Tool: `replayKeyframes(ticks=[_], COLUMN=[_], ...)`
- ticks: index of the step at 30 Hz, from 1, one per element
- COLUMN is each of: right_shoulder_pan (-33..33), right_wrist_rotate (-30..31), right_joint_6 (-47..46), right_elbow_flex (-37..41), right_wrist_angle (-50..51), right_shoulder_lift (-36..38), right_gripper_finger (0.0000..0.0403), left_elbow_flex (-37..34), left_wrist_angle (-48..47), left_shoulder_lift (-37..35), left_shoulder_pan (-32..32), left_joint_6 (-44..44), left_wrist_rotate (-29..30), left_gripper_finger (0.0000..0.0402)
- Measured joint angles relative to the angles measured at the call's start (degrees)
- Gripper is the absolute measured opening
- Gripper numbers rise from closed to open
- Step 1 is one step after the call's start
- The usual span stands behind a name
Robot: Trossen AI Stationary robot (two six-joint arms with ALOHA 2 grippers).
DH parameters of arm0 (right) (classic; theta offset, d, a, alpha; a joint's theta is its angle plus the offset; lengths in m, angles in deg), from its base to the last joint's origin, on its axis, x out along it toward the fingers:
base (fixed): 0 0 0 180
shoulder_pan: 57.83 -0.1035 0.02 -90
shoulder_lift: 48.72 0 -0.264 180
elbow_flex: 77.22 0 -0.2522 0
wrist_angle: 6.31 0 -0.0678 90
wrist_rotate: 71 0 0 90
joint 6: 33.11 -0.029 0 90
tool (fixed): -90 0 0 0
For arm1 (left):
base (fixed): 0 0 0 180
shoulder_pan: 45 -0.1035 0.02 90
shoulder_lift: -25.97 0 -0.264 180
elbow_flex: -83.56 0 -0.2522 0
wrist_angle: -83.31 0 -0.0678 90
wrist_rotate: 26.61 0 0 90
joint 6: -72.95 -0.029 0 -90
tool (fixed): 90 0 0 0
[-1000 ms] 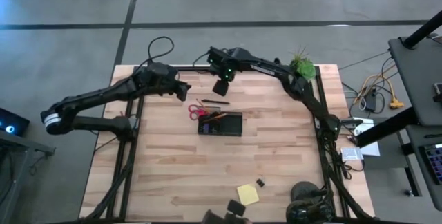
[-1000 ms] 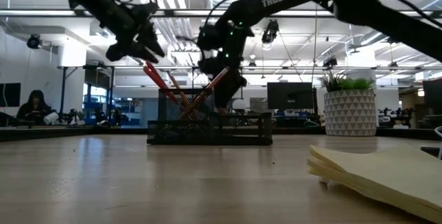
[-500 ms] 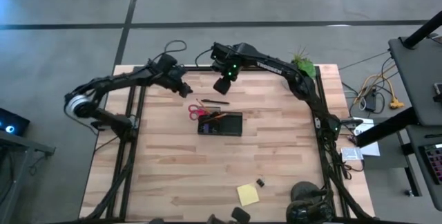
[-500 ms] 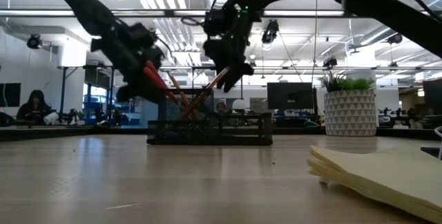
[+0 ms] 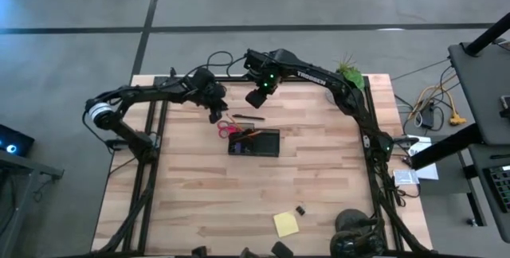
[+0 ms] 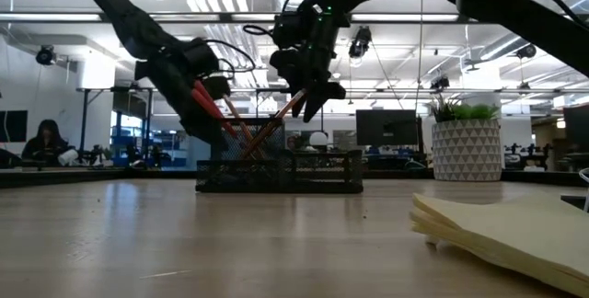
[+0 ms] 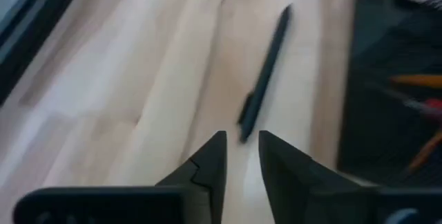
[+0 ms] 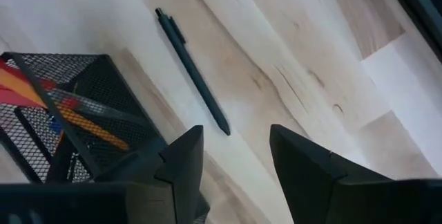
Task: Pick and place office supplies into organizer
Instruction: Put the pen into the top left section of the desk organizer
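Overhead, the left gripper (image 5: 217, 111) hangs parted and empty at the organizer's (image 5: 255, 143) ten o'clock. Right gripper (image 5: 256, 99), also open, hovers at twelve above a dark pen (image 8: 192, 71). Inside stand red-handled scissors (image 5: 226, 129) and an orange pencil (image 8: 93, 132).

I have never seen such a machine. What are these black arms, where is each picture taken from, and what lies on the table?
These are two dark robot arms working at a wooden table. One picture looks down from above, one looks level across the tabletop, and two come from cameras on the wrists. A black mesh organizer box already holds red-handled scissors and an orange pencil. A dark pen lies on the wood beside it. The left gripper points at this pen, fingers slightly apart, holding nothing. The right gripper hangs open above the same spot. A yellow sticky-note pad lies nearer the front.
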Motion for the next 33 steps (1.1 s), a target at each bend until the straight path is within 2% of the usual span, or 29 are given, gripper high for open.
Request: replayKeyframes(ticks=[4, 10, 17, 22, 33], right_shoulder_pan=[0.0, -0.8, -1.4, -1.8, -1.7], right_wrist_rotate=[-2.1, -3.0, -2.5, -2.5, -2.8], right_joint_6=[-0.9, 2.5, 6.1, 9.4, 10.4], right_elbow_flex=[0.0, 0.0, 0.0, 0.0, 0.0], right_wrist_angle=[0.1, 0.2, 0.0, -0.5, -8.5], right_shoulder_lift=[0.0, 0.0, 0.0, 0.0, 0.8], right_gripper_finger=[0.0161, 0.016, 0.0155, 0.0155, 0.0148], left_elbow_flex=[0.1, -0.1, 0.1, 0.1, 2.9], left_wrist_angle=[0.5, 0.3, 1.4, 3.0, 4.3], left_shoulder_lift=[0.9, 4.3, 5.5, 6.6, 13.5], left_shoulder_pan=[0.4, 2.2, 2.6, 2.6, 2.7], left_joint_6=[-0.1, -5.9, -6.0, -11.5, -10.6], left_wrist_rotate=[-3.2, -3.5, -3.2, -2.9, -1.4], left_gripper_finger=[0.0091, 0.0112, 0.0115, 0.0115, 0.0115])
